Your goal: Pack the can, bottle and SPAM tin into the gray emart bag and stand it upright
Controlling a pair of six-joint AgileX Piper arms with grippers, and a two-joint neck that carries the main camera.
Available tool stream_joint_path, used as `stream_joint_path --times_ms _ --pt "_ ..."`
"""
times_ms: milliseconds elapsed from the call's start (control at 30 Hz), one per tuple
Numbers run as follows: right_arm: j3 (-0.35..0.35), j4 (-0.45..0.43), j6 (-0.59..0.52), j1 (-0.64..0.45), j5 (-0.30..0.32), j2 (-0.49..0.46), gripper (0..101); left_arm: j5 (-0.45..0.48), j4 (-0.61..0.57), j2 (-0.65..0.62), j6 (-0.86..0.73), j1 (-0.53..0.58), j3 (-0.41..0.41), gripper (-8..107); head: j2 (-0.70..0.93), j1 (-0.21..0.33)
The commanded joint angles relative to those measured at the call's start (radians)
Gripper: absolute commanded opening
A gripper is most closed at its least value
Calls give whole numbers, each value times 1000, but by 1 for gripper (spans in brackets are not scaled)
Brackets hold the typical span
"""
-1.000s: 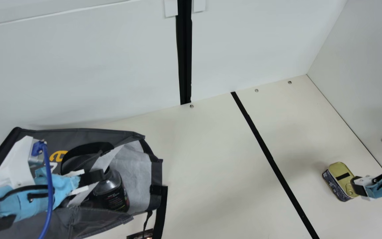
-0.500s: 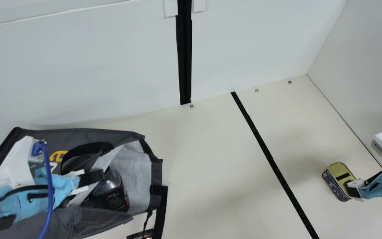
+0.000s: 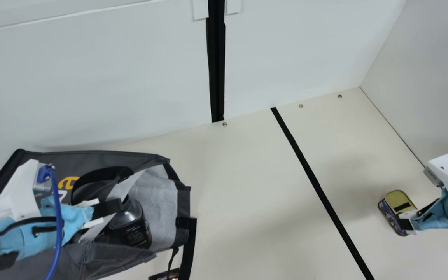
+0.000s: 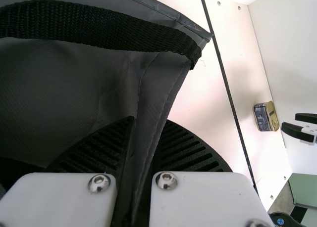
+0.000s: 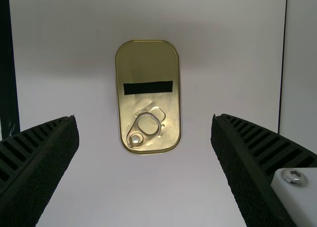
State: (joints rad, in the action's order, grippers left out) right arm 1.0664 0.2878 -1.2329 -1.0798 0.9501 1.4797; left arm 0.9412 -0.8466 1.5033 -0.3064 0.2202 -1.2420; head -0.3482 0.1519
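Observation:
The gray emart bag (image 3: 103, 256) lies at the left of the main view, its mouth facing right, a dark bottle (image 3: 130, 227) inside the opening. My left gripper (image 3: 109, 208) is at the bag's upper edge; in the left wrist view, the left gripper (image 4: 143, 153) pinches a fold of the bag (image 4: 161, 83). The SPAM tin (image 3: 397, 202) rests on the table at the right, with my right gripper (image 3: 405, 223) above its near end. From the right wrist, the gold lid of the tin (image 5: 148, 101) lies between the wide-apart fingers of the right gripper (image 5: 144, 125).
A black strap (image 3: 188, 249) hangs from the bag's mouth. Beside its lower end, part of a dark printed object (image 3: 165, 274) shows at the main view's bottom edge. A black line (image 3: 317, 186) crosses the table, and walls stand behind and at the right.
My right gripper has moved left in the main view, from the tin's right edge to over the lid. The left arm, the bag and the tin have stayed in place.

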Motion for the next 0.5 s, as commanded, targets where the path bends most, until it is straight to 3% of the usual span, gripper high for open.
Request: stream_joint_path --times_ms 0,467 --pt "-1 -3 4 4 -10 12 95 0 0 0 0 0 0 -8 -1 23" --pt "-2 -23 30 38 -81 115 95 0 0 0 0 0 0 -8 -1 23"
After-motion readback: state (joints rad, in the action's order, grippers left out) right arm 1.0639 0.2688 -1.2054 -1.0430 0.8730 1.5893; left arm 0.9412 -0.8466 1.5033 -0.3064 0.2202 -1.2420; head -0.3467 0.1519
